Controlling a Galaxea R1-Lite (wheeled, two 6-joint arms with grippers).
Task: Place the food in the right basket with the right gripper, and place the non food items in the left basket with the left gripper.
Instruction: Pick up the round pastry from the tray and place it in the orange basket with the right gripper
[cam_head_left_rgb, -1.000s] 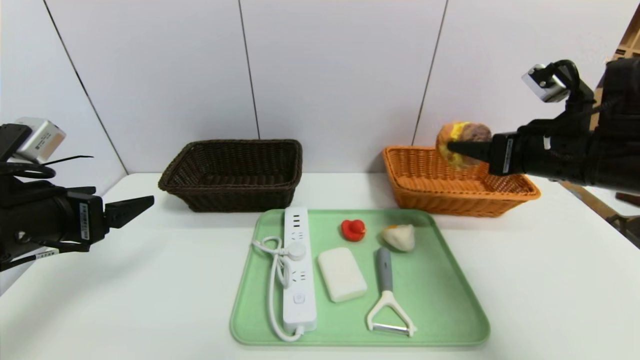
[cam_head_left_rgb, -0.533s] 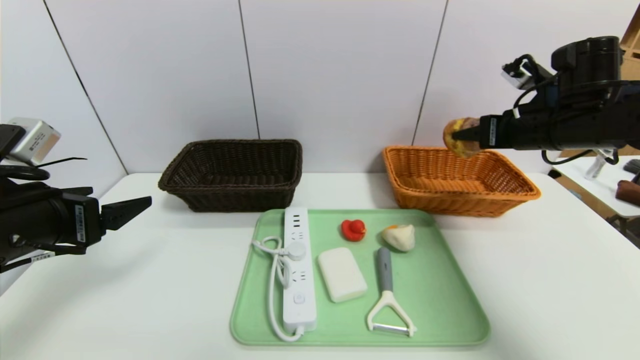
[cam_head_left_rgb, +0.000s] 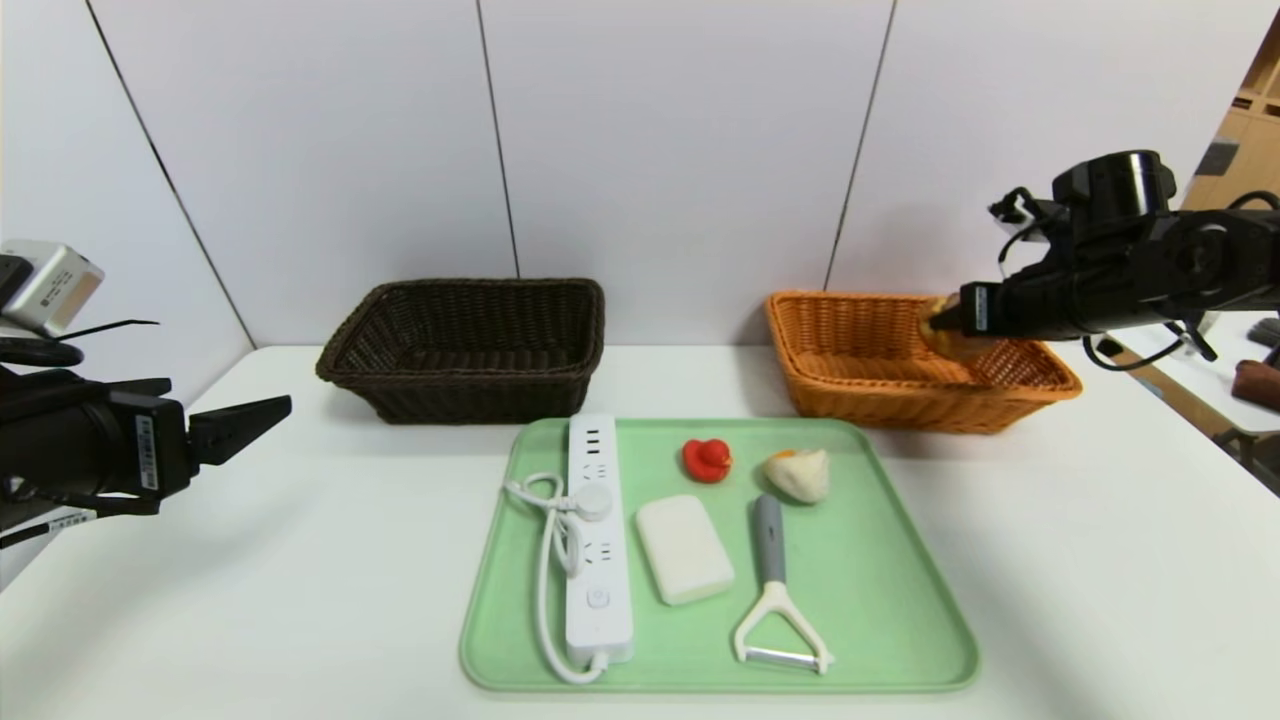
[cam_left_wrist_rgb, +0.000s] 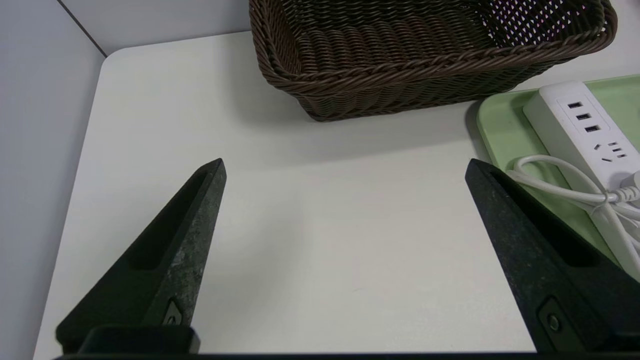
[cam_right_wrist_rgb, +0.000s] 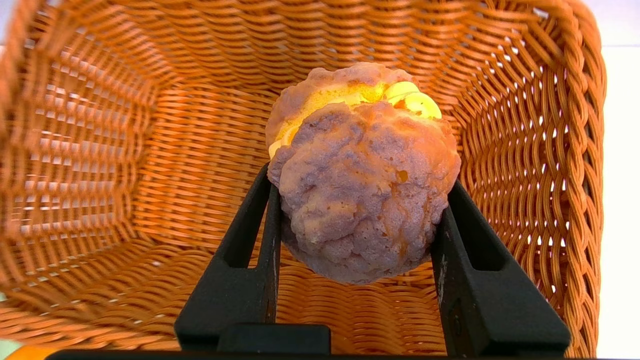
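My right gripper (cam_head_left_rgb: 935, 322) is shut on a brown cream puff (cam_right_wrist_rgb: 365, 175) and holds it low inside the orange basket (cam_head_left_rgb: 870, 395), above the woven floor (cam_right_wrist_rgb: 200, 165). The green tray (cam_head_left_rgb: 900, 600) holds a white power strip (cam_head_left_rgb: 597, 540), a red duck (cam_head_left_rgb: 707, 459), a white soap bar (cam_head_left_rgb: 685, 549), a peeler (cam_head_left_rgb: 772, 590) and a pale dumpling (cam_head_left_rgb: 799, 473). My left gripper (cam_head_left_rgb: 270, 410) is open and empty above the table, left of the tray; its fingers (cam_left_wrist_rgb: 190, 235) spread wide. The dark brown basket (cam_head_left_rgb: 470, 345) stands at the back left.
The white table (cam_head_left_rgb: 300, 600) runs to a grey wall behind the baskets. In the left wrist view the brown basket (cam_left_wrist_rgb: 425, 55) and the power strip (cam_left_wrist_rgb: 590, 130) lie ahead of the fingers. A side table (cam_head_left_rgb: 1240, 370) stands at far right.
My right gripper has swung and lowered with the cream puff from above the orange basket's rim down into it. The left arm has drifted slightly left.
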